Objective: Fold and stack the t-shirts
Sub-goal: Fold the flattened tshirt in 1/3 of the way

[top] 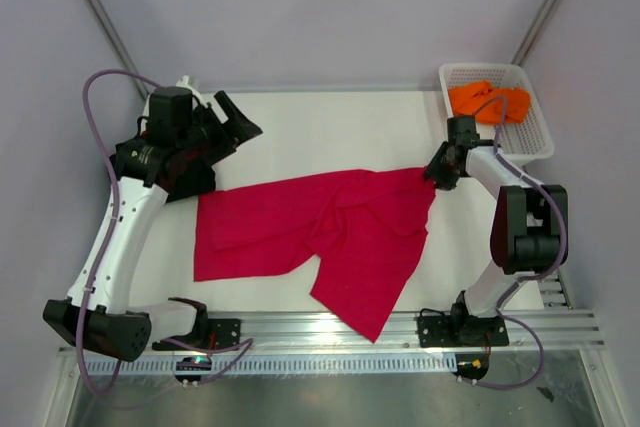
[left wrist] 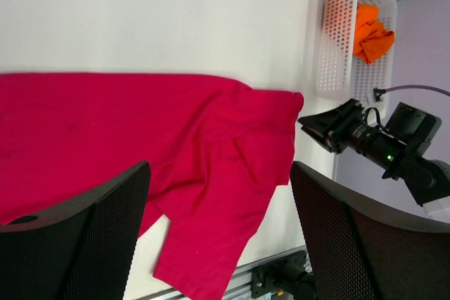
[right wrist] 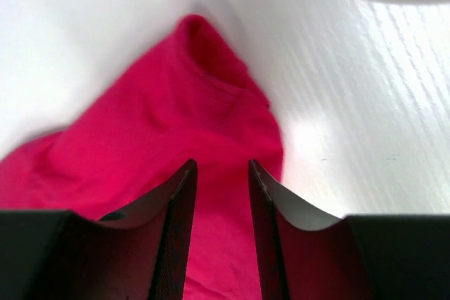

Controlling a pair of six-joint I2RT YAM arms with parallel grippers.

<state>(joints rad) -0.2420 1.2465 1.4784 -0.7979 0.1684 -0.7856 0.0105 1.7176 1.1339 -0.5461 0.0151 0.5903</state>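
A large crimson-red t-shirt [top: 330,227] lies spread and rumpled across the white table, one flap reaching the front rail. My right gripper [top: 432,175] sits low at the shirt's far right corner. In the right wrist view its jaws [right wrist: 221,166] stand a little apart, with the red cloth [right wrist: 162,124] showing in the gap beneath them and nothing pinched. My left gripper [top: 243,115] hangs raised beyond the shirt's far left part, wide open [left wrist: 219,173] and empty, looking over the shirt [left wrist: 140,131]. An orange t-shirt [top: 488,100] lies crumpled in the basket.
A white mesh basket [top: 530,137] stands at the back right corner, right behind my right arm; it also shows in the left wrist view [left wrist: 337,40]. An aluminium rail [top: 330,327] runs along the table's near edge. Grey walls close in the sides and back.
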